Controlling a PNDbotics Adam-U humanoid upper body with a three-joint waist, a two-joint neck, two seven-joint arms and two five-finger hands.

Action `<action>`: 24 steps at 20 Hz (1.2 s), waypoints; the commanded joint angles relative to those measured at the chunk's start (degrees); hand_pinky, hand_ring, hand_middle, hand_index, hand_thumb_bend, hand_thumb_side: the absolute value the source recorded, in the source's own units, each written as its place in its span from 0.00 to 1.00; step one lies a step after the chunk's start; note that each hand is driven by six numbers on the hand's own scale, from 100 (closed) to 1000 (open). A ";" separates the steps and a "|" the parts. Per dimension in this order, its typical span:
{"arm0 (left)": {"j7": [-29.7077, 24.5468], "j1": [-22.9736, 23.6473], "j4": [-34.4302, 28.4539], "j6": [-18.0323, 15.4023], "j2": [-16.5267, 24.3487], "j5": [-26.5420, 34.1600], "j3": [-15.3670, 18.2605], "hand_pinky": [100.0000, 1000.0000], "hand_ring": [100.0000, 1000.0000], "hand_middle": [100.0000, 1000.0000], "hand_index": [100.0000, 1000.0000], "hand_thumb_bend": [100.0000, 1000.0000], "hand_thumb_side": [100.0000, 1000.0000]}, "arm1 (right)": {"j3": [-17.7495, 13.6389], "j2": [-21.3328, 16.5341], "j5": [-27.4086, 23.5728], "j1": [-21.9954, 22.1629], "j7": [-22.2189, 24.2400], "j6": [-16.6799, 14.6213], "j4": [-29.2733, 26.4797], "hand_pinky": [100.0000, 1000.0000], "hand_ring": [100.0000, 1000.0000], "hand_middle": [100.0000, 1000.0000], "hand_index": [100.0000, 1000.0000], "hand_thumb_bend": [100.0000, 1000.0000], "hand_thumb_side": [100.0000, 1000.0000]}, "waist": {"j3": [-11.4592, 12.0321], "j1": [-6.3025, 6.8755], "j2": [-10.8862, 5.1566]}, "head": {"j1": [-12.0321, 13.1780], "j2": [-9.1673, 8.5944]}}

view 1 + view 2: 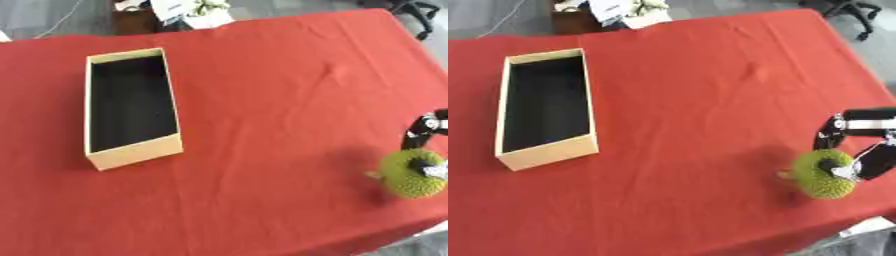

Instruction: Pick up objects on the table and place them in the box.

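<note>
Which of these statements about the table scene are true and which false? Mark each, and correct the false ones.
1. The box holds nothing. True.
2. The cloth on the table is blue. False: it is red.
3. The right hand is on the green spiky fruit. True.
4. The fruit lies inside the box. False: it is at the table's right edge, far from the box.
5. The left hand rests beside the box. False: no left hand shows in either view.
</note>
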 commanded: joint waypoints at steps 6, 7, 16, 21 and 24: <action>-0.24 -0.10 -0.85 0.04 0.49 0.26 0.42 0.50 0.61 0.71 0.60 0.03 0.65 | -2.93 -1.52 -2.15 -1.26 -0.72 0.02 -2.70 0.73 0.64 0.40 0.55 0.00 0.16 | -0.15 -0.21 -0.79 | 0.14 -0.38; -0.26 -0.12 -0.85 0.06 0.46 0.25 0.42 0.50 0.61 0.71 0.60 0.03 0.65 | -3.05 -1.54 -2.18 -1.30 -0.96 -0.05 -2.94 0.73 0.64 0.40 0.55 0.00 0.16 | -0.15 -0.21 -0.78 | 0.14 -0.40; -0.35 -0.10 -0.85 0.16 0.44 0.28 0.39 0.50 0.61 0.71 0.60 0.03 0.65 | -3.51 -1.44 -1.77 -2.58 -3.68 -0.95 -5.68 0.72 0.63 0.39 0.55 0.00 0.11 | -0.07 -0.24 -0.90 | 0.05 -0.38; -0.47 -0.24 -0.85 0.30 0.46 0.39 0.28 0.50 0.61 0.71 0.60 0.03 0.65 | -2.84 -1.43 -1.88 -4.80 -4.99 -1.76 -6.88 0.73 0.62 0.39 0.55 0.00 0.09 | 0.27 -0.30 -0.91 | 0.03 -0.37; -0.55 -0.27 -0.85 0.42 0.39 0.45 0.26 0.50 0.61 0.71 0.60 0.03 0.65 | -2.12 -1.34 -1.75 -6.82 -5.27 -2.45 -7.52 0.73 0.62 0.39 0.55 0.00 0.08 | 0.57 -0.36 -0.87 | -0.05 -0.43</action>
